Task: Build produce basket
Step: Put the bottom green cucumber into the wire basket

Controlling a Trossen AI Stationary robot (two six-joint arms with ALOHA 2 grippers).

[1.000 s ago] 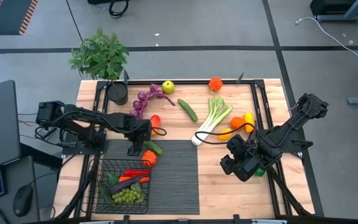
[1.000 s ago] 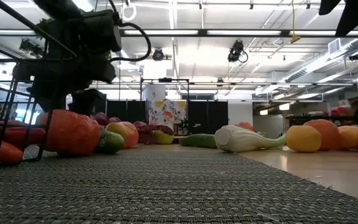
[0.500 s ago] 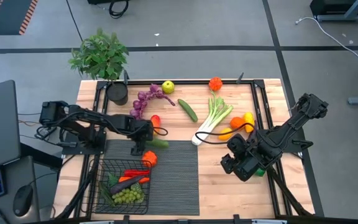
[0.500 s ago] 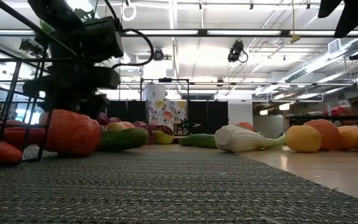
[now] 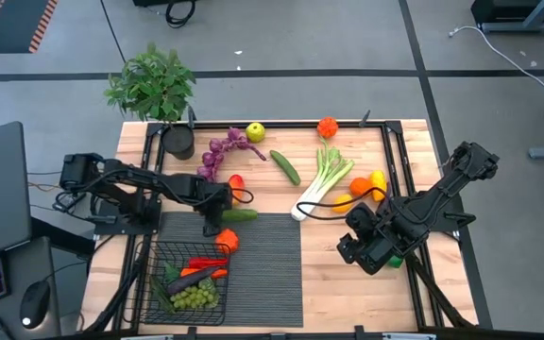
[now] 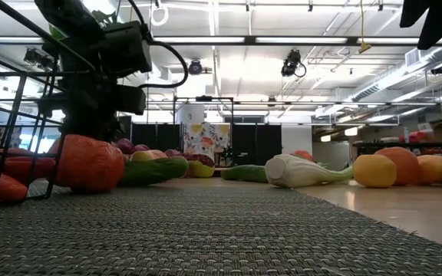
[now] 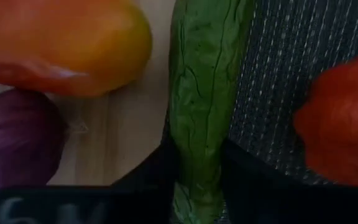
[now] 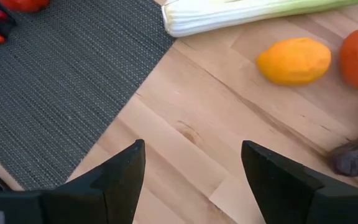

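A green cucumber (image 5: 241,215) lies along the far edge of the dark ribbed mat (image 5: 267,269), and my left gripper (image 5: 215,217) is shut on it. An orange-red pepper (image 5: 227,240) sits on the mat just near of it. The black wire basket (image 5: 149,300) at the near left holds red peppers, an eggplant and green grapes (image 5: 195,297). My right gripper (image 8: 194,168) hangs open over bare wood at the right, with nothing between its fingers. A string of purple onions, a green apple (image 5: 255,132), a second cucumber (image 5: 285,167) and a leek (image 5: 324,179) lie farther back. My left gripper pinches the cucumber near its left end (image 7: 197,180) between its two fingers (image 7: 244,174), one on each long side. The fingers come from above, pointing down, and lie across the cucumber. The cucumber (image 6: 153,170) lies level where the mat meets the wood.
A potted plant (image 5: 154,87) stands at the far left corner. A red-yellow fruit (image 5: 236,182) lies just beyond the held cucumber. An orange (image 5: 360,186) and lemons (image 5: 378,178) lie by the right arm. Bare mat stretches right of the basket.
My left gripper has gone a little toward the table's far edge and down onto the cucumber. The cucumber has turned from lying slantwise to lying along the mat's far edge.
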